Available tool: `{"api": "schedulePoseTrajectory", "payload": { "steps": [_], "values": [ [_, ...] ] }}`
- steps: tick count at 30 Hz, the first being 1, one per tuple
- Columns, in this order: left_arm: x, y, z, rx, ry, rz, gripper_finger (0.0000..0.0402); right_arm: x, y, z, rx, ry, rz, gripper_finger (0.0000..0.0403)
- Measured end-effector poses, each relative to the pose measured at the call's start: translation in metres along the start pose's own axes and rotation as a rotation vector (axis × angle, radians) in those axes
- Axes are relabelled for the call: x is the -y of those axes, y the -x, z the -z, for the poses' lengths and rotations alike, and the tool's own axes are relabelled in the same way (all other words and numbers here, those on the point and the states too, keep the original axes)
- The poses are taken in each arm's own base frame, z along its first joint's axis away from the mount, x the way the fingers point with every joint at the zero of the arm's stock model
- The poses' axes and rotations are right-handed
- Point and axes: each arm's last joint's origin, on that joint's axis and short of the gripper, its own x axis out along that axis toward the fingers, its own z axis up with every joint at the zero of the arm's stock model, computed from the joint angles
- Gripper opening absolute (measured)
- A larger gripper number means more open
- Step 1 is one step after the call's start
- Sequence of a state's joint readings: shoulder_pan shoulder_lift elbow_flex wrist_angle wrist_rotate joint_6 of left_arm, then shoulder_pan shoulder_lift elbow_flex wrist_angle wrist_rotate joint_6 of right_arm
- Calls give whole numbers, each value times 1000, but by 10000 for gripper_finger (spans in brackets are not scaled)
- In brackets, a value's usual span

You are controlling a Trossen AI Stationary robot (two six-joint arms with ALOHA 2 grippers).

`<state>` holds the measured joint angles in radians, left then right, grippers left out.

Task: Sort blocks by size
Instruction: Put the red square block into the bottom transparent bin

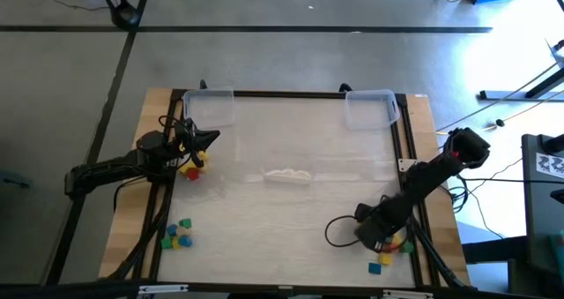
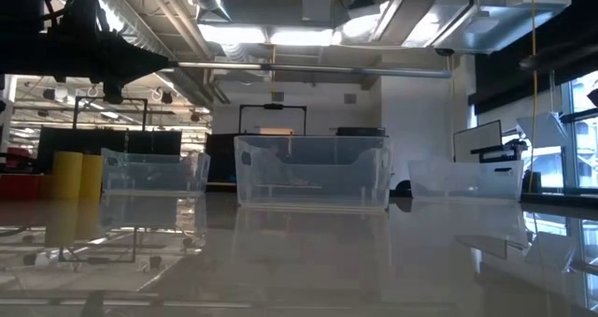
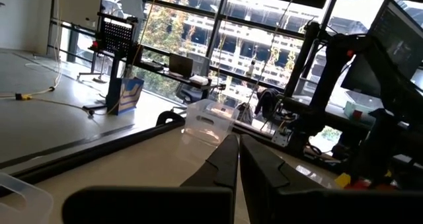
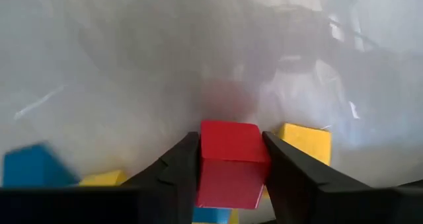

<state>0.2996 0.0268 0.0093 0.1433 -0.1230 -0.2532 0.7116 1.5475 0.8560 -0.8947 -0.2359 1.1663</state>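
Picking step in hand: right gripper [image 4: 231,168] low at the near right corner of the table [image 1: 291,140], fingers closed on a red block [image 4: 229,159] among yellow and blue ones. Next, judged: lifting straight up, carrying to a clear bin [image 1: 370,107] at the far edge. Left gripper [image 3: 239,164] shut and empty, waiting at the left side.

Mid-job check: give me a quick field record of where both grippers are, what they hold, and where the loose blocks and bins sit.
right gripper: low at the table's near right corner, fingers closed on a red block
blocks beside it: yellow block and blue block on the table
left gripper: above the table's left side, shut, holding nothing
blocks by the left gripper: red and yellow pair
near-left cluster: blue, green, yellow, red
bins: clear bin far left, clear bin far right
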Motion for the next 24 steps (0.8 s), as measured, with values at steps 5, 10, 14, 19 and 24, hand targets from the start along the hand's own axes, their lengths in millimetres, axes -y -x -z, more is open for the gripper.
{"api": "schedulePoseTrajectory", "payload": {
  "steps": [5, 10, 14, 19, 24],
  "values": [
    [0, 0, 1, -6, -7, -2, 5, -1, 21, -18, 24, 107, -41, 138],
    [0, 0, 1, -6, -2, -2, 5, 10, 48, -32, 105, 183, -21, 139],
    [0, 0, 1, -6, 0, -2, 5, 29, 74, -37, 200, 198, 52, 137],
    [0, 0, 1, -5, 0, -1, 5, 59, 102, -40, 365, 190, 134, 140],
    [0, 0, 0, -5, 0, -1, 5, 94, 125, -47, 541, 114, 274, 141]
  ]
}}
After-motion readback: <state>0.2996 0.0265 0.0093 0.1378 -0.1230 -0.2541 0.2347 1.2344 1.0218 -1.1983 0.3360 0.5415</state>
